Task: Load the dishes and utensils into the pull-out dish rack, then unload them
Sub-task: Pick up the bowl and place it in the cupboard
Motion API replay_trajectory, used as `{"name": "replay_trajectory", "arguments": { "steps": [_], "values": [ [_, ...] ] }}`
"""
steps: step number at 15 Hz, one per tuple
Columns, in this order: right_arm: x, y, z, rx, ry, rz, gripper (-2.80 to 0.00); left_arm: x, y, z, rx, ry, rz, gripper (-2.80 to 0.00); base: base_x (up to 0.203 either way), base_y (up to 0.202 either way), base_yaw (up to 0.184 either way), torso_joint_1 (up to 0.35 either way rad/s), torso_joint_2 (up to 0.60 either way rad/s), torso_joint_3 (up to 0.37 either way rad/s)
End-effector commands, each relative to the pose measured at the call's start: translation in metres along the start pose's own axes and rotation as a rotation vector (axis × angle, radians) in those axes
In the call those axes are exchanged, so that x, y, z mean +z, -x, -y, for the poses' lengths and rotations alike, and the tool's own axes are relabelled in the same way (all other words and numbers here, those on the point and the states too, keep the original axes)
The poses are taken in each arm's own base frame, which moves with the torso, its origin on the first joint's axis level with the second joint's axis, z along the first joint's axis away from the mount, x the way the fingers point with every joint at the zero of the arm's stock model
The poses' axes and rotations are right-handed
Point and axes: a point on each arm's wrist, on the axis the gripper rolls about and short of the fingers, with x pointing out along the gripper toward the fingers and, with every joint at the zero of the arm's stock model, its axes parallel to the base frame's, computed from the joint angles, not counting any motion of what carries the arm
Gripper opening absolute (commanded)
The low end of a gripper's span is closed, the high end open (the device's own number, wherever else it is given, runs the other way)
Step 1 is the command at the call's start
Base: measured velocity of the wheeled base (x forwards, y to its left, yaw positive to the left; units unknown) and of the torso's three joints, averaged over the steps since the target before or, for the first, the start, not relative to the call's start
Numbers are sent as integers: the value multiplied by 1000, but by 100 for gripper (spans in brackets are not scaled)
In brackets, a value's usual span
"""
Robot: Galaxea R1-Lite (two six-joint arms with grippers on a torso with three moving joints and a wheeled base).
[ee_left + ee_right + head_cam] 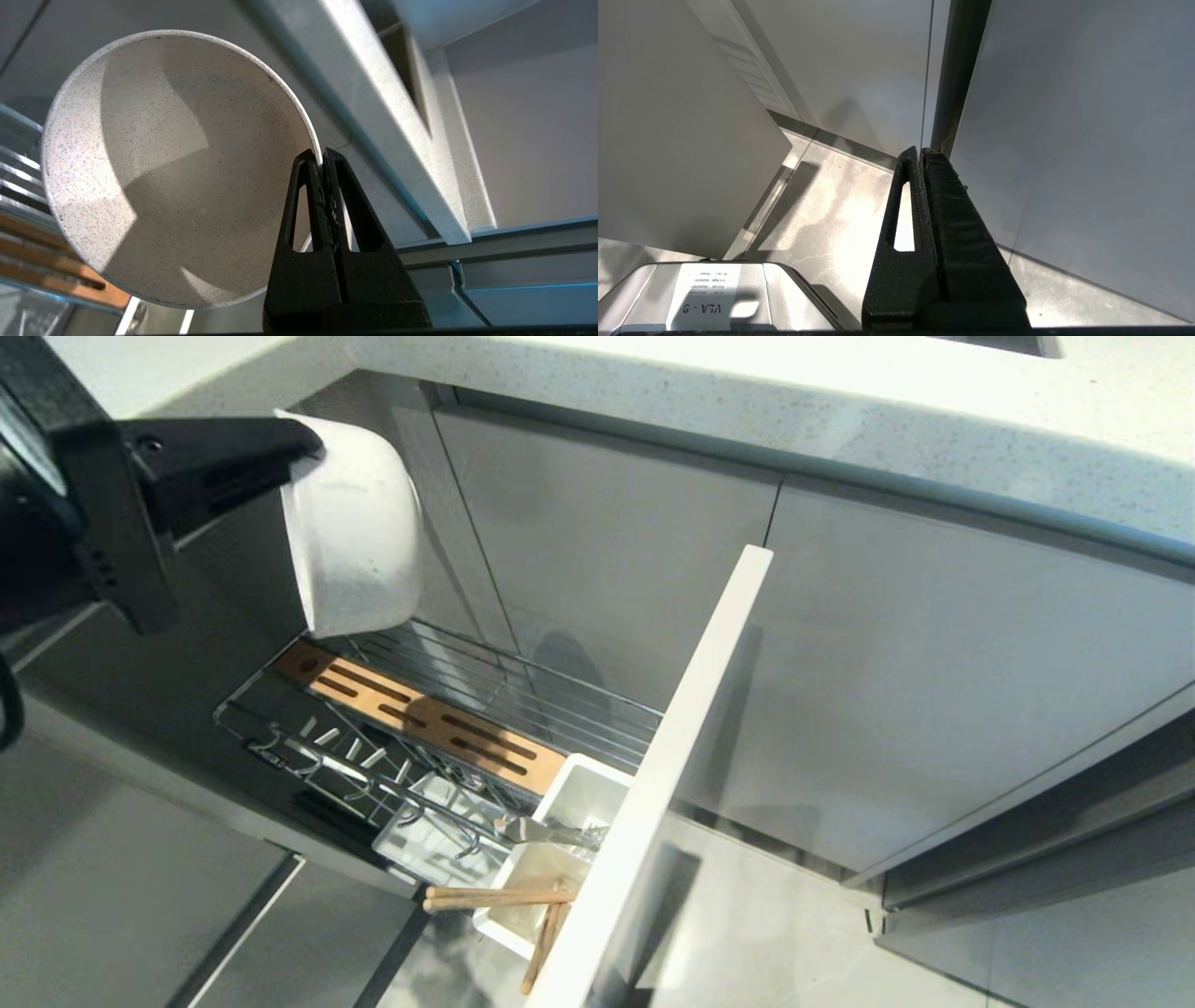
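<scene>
Left gripper (303, 453) clamped on rim of small white round bowl (353, 527), held tipped on edge above rear of pulled-out chrome wire dish rack (523, 695). Light-wood chopsticks (504, 898) and grey metal spoon (546, 832) in white caddy. Right gripper (920, 151) closed, empty, in air in front of cabinets.
</scene>
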Motion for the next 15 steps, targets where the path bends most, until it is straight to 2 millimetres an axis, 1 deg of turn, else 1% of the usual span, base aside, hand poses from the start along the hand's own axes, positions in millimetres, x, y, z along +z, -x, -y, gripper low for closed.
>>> {"name": "replay_trajectory", "arguments": {
  "steps": [1, 3, 5, 8, 10, 13, 15],
  "values": [
    [0, 0, 0, 0, 0, -2, -280, -18, -23, -9, 57, 49, -51, -280, 0, 0, 0, 0, 0, 0],
    [0, 0, 0, 0, 0, -2, -280, -26, -37, -14, 104, 139, -44, -280, 0, 0, 0, 0, 0, 0],
    [0, 0, 0, 0, 0, -2, -280, -36, -51, -20, 178, 180, -19, -280, 0, 0, 0, 0, 0, 0],
    [0, 0, 0, 0, 0, -2, -280, -44, -69, -26, 251, 286, 98, -280, 0, 0, 0, 0, 0, 0],
    [0, 0, 0, 0, 0, -2, -280, -53, -82, -31, 275, 320, 172, -280, 0, 0, 0, 0, 0, 0],
    [0, 0, 0, 0, 0, -2, -280, -70, -95, -42, 294, 412, 218, -280, 0, 0, 0, 0, 0, 0],
    [0, 0, 0, 0, 0, -2, -280, -77, -99, -47, 307, 456, 223, -280, 0, 0, 0, 0, 0, 0]
  ]
}}
